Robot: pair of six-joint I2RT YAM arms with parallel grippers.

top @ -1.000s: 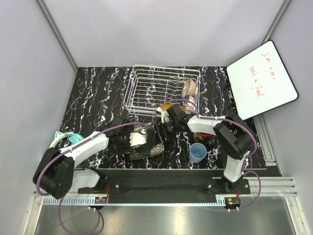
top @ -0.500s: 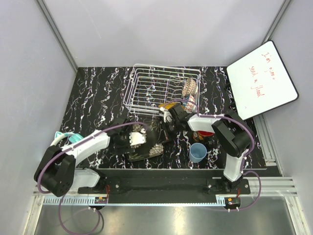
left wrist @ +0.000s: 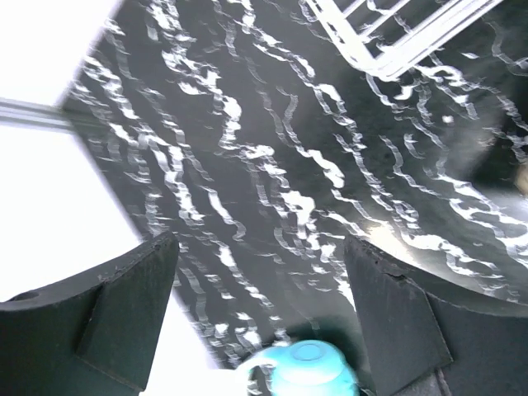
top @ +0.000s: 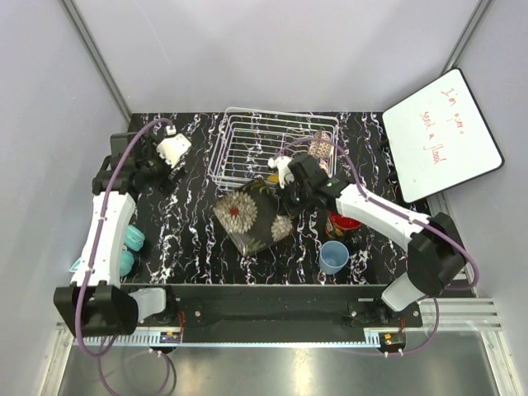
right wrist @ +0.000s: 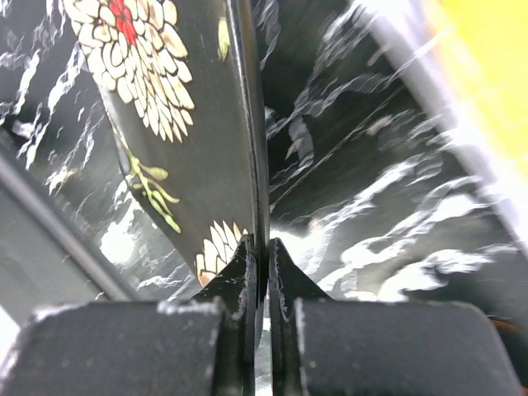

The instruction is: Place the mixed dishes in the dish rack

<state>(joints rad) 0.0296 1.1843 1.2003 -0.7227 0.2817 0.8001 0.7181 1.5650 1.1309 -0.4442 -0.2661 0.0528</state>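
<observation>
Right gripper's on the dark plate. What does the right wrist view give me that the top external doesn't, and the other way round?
Right wrist only: the right gripper shut on the thin rim of the dark patterned squarish plate, seen edge-on. Top external only: the red mug, the light-blue cup and the teal headphones. Both: the plate's flower pattern, the rim of the dish rack just beyond the plate and the black marbled table.

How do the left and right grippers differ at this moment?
The left gripper is open and empty; the right gripper is shut on the rim of the dark plate. The left gripper is left of the rack, the right gripper at its front. Neither is inside the rack.
</observation>
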